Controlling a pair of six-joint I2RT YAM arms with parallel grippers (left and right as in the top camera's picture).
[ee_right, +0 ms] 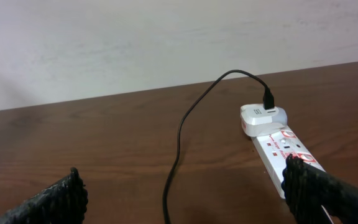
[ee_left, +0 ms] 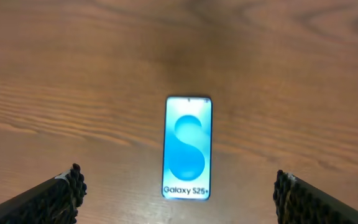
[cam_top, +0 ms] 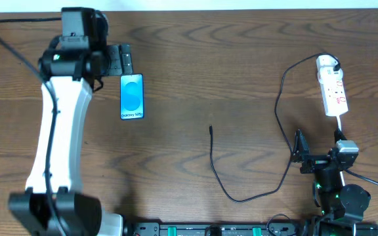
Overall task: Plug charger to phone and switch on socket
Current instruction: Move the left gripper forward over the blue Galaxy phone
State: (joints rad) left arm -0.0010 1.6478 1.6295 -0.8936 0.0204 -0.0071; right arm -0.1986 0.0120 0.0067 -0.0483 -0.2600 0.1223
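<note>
The phone lies flat on the table at the left, blue screen up; in the left wrist view it lies ahead, midway between the two fingers. My left gripper is open and empty just beyond the phone's top end. The white socket strip lies at the far right with a white plug at its far end. The black charger cable runs from that plug in a loop to its free tip mid-table. My right gripper is open and empty near the front right, with the cable running on the table below.
A black rail with green parts runs along the table's front edge. The table's far edge meets a pale wall. A thick black robot cable hangs by the left arm.
</note>
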